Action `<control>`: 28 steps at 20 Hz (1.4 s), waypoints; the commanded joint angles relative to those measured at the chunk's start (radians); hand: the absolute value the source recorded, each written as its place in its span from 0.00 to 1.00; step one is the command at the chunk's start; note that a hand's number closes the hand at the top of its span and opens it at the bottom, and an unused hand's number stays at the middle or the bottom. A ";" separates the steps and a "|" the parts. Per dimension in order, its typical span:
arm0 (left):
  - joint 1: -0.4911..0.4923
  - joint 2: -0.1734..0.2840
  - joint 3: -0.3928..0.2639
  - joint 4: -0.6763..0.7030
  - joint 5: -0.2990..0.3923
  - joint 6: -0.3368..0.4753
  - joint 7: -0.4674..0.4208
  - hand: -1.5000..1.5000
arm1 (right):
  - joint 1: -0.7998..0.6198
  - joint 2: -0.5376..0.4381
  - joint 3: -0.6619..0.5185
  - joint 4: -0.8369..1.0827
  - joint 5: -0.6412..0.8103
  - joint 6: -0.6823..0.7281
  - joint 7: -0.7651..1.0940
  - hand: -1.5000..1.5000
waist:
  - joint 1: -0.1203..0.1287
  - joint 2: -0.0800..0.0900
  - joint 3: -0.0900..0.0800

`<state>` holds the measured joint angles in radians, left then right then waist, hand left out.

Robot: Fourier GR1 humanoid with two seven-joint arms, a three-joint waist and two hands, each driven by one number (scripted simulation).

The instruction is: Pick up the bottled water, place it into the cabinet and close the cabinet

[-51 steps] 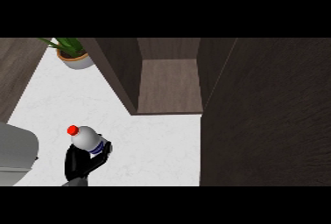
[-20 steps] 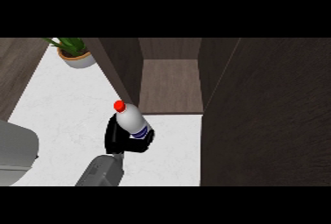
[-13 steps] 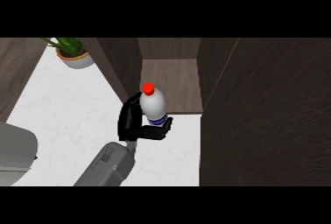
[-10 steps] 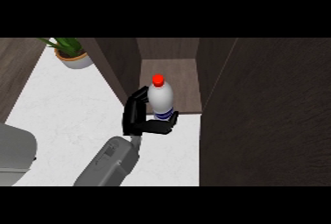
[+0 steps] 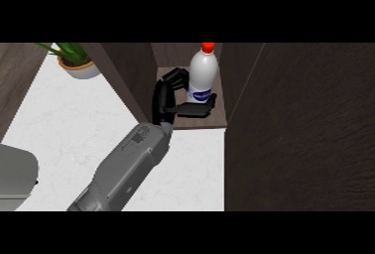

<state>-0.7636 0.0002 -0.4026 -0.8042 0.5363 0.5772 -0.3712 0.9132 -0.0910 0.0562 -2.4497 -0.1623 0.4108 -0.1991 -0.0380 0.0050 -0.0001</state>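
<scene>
The bottled water (image 5: 203,69), white with a red cap and a blue label, stands upright inside the open cabinet (image 5: 132,74), above its shelf floor (image 5: 192,123). My left hand (image 5: 159,96) is at the bottle's left side, shut on it. The fingers (image 5: 176,75) curl behind the bottle and the thumb (image 5: 192,109) wraps the near side by its base. The grey forearm (image 5: 128,163) runs up from the lower left. I cannot tell whether the bottle rests on the shelf. The dark cabinet door (image 5: 300,129) stands open at the right. My right hand shows nowhere.
A potted plant (image 5: 73,62) stands at the back left of the white counter (image 5: 66,119). A grey rounded object (image 5: 15,178) sits at the left edge. The cabinet's side wall rises just left of my hand.
My left hand has carried the bottle up and to the right, from above the counter into the cabinet opening. The forearm now stretches further forward.
</scene>
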 commanded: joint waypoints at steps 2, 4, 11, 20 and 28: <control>-0.118 0.000 0.051 0.198 0.049 -0.008 -0.051 1.00 | -0.012 -0.001 -0.007 -0.052 -0.090 0.010 0.041 0.00 | -0.011 0.006 -0.001; -0.174 0.006 0.082 0.267 0.005 -0.010 -0.016 1.00 | 0.049 0.013 -0.017 -0.064 -0.106 0.025 0.005 0.00 | -0.016 0.004 0.000; -0.258 0.028 0.074 0.495 -0.046 0.058 -0.025 1.00 | -0.042 -0.009 -0.047 -0.005 -0.117 0.042 -0.002 0.00 | -0.023 0.016 0.000; -0.324 0.044 0.180 0.619 -0.008 0.060 -0.120 1.00 | -0.002 -0.006 -0.033 -0.033 -0.117 0.071 -0.007 0.00 | -0.054 0.026 -0.002; -0.394 0.035 0.132 0.710 -0.090 0.184 -0.172 0.00 | -0.038 -0.017 -0.055 0.012 -0.117 0.078 -0.012 0.00 | -0.059 0.032 -0.002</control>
<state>-1.1193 0.0446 -0.2589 -0.1335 0.4725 0.7158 -0.5294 0.8758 -0.1063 -0.0038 -2.3972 -0.2251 0.4929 -0.2451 -0.0960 0.0331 -0.0013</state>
